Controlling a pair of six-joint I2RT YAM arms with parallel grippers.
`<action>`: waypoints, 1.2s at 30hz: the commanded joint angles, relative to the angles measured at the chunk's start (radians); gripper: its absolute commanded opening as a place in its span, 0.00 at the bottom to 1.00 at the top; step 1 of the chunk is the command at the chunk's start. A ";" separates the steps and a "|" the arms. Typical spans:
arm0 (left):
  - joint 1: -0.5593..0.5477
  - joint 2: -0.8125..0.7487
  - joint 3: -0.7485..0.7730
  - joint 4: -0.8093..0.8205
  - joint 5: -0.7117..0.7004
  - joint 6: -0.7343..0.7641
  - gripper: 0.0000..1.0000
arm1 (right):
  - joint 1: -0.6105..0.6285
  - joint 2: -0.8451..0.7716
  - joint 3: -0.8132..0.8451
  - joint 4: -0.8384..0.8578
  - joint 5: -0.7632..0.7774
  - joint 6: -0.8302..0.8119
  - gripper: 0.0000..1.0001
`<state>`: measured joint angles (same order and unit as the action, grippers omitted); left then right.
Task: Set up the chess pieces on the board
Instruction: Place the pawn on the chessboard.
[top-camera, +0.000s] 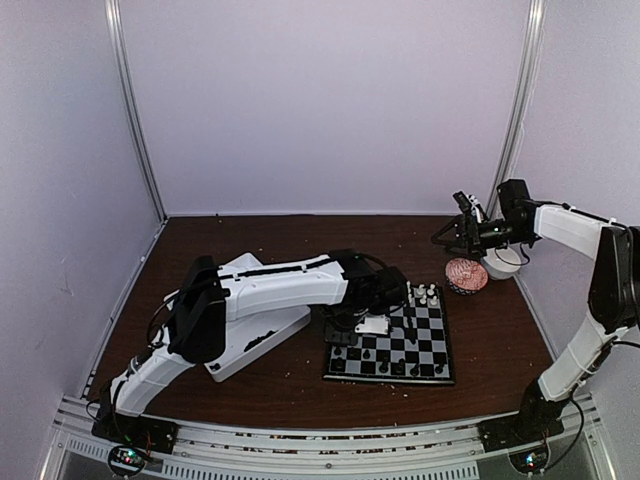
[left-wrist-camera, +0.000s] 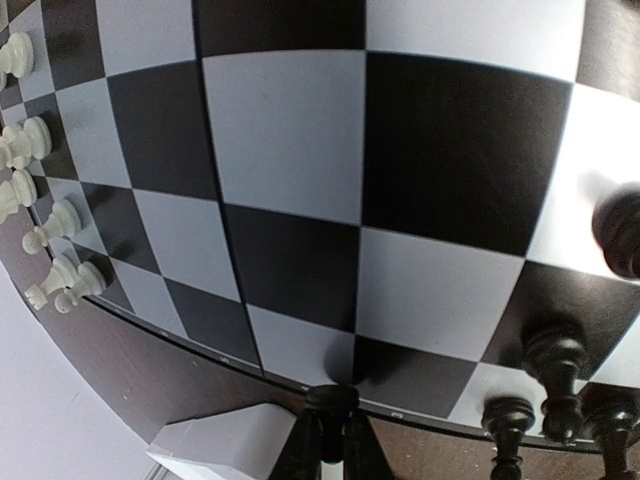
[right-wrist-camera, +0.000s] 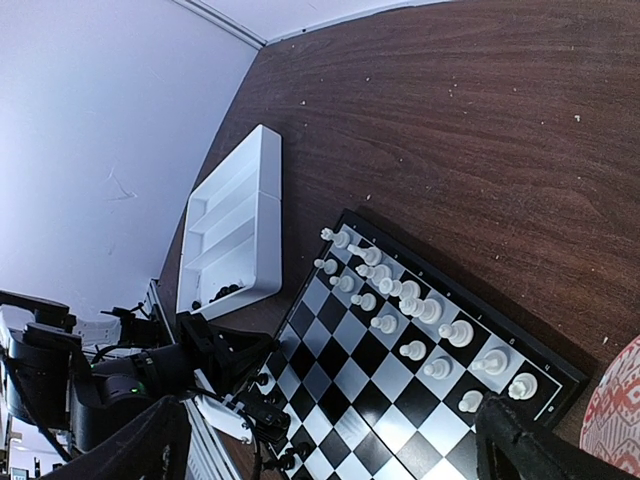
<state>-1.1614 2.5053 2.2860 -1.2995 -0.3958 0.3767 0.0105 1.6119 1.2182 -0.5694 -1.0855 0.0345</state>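
The board (top-camera: 400, 340) lies right of centre and fills the left wrist view (left-wrist-camera: 300, 150). My left gripper (left-wrist-camera: 332, 425) is shut on a black chess piece (left-wrist-camera: 332, 398) and holds it upright just over the board's near left edge (top-camera: 340, 330). Other black pieces (left-wrist-camera: 555, 360) stand along the near rows (top-camera: 385, 367). White pieces (top-camera: 420, 295) stand on the far rows (right-wrist-camera: 400, 300). My right gripper (right-wrist-camera: 330, 425) is wide open and empty, raised at the far right (top-camera: 450, 235), well away from the board (right-wrist-camera: 400, 380).
A white two-compartment tray (top-camera: 250, 345) lies left of the board under my left arm; it holds a few black pieces (right-wrist-camera: 225, 292) at one end (right-wrist-camera: 240, 215). A pink patterned object (top-camera: 466, 274) and a white bowl (top-camera: 500, 264) sit beyond the board's right corner.
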 joint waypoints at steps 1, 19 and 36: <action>-0.007 0.027 0.032 0.027 0.017 0.024 0.05 | -0.010 0.015 -0.003 0.016 -0.031 0.014 1.00; -0.011 0.021 0.043 0.050 -0.026 0.021 0.21 | -0.023 0.039 -0.006 0.016 -0.061 0.024 1.00; 0.010 -0.383 -0.247 0.304 0.042 -0.063 0.29 | -0.015 -0.061 0.046 -0.077 0.063 -0.110 0.99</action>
<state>-1.1664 2.3383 2.1586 -1.1217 -0.3935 0.3763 -0.0074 1.6398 1.2209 -0.5880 -1.1133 0.0269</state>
